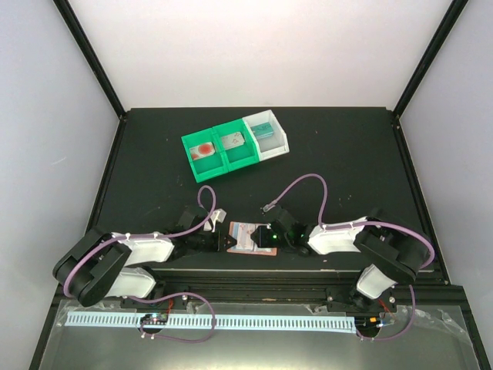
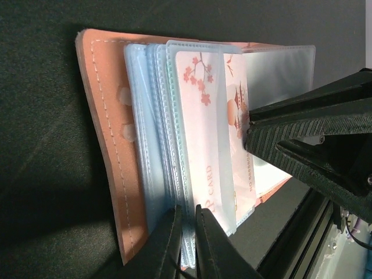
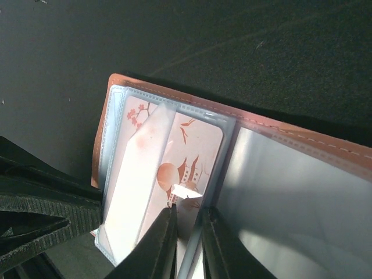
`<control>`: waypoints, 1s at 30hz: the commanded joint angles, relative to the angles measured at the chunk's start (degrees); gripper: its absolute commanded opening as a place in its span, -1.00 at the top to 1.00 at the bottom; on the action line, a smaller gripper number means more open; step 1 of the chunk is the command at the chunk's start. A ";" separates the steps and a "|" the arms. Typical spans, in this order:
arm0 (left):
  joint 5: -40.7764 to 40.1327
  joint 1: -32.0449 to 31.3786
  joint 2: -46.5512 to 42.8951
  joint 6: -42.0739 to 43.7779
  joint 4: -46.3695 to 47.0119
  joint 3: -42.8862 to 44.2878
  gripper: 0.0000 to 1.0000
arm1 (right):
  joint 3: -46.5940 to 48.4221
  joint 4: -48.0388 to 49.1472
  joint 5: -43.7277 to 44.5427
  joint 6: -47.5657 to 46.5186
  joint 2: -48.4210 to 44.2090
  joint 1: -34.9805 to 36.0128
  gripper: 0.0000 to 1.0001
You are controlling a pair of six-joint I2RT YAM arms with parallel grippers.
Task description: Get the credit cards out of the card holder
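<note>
Nearest lens: left fingers (image 2: 187,210), almost closed, clamped on edge of pale blue sleeves (image 2: 142,145) of card holder (image 2: 107,145). Then right fingers (image 3: 189,212), narrow gap, nipped on edge of blossom-print credit card (image 3: 174,157) in clear sleeve (image 3: 218,125). Found card holder opened at near edge of worktop (image 1: 154,154).

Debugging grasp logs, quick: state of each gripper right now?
Left gripper: closed on the card holder, pinching its plastic sleeves.
Right gripper: closed on the pink credit card, maybe through its sleeve.
</note>
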 commanded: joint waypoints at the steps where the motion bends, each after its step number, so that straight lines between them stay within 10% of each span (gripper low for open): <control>1: -2.37 -0.37 1.93 -0.13 -1.06 0.06 0.82 | -1.49 0.63 1.57 -0.87 -0.44 -0.65 0.79; 30: -2.42 -0.44 0.53 0.19 -2.89 0.57 0.85 | -4.02 5.24 -2.11 0.35 -0.58 -2.98 0.80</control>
